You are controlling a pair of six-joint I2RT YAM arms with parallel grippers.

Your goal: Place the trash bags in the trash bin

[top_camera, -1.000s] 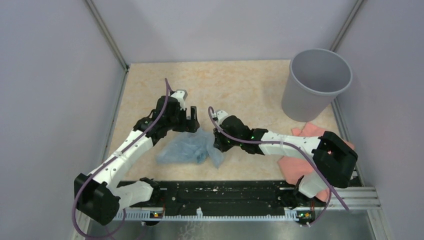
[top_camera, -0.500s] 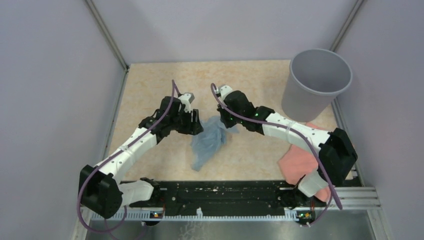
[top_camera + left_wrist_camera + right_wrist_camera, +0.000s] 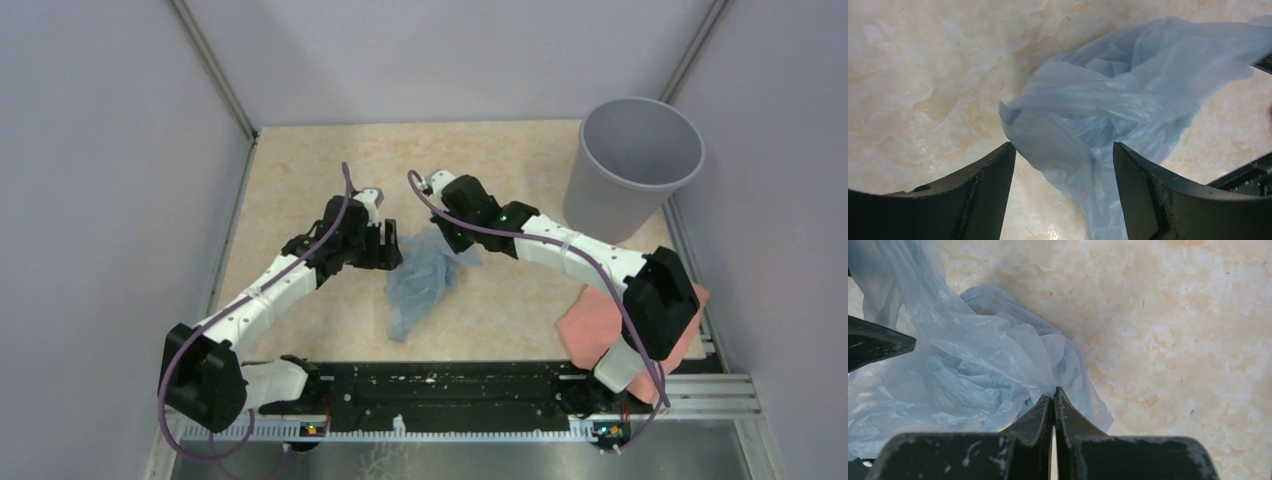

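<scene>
Left arm (image 3: 262,292) and right arm (image 3: 575,258) angled inward, left fingers (image 3: 983,200) spread, right fingers (image 3: 1035,425) pinching trash bag (image 3: 973,365)

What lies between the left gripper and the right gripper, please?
The pale blue trash bag, seen in the top view. The wrist views show the right gripper shut on its edge and the left gripper open around it.

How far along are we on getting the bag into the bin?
Done: the right hand is shut on a fold of the bag. In hand: the left hand is open, its fingers on either side of another fold, not gripping it. Left: the bag is well apart from the bin at the far right, and nothing blue shows inside the bin. It has to be carried over and dropped in.
</scene>
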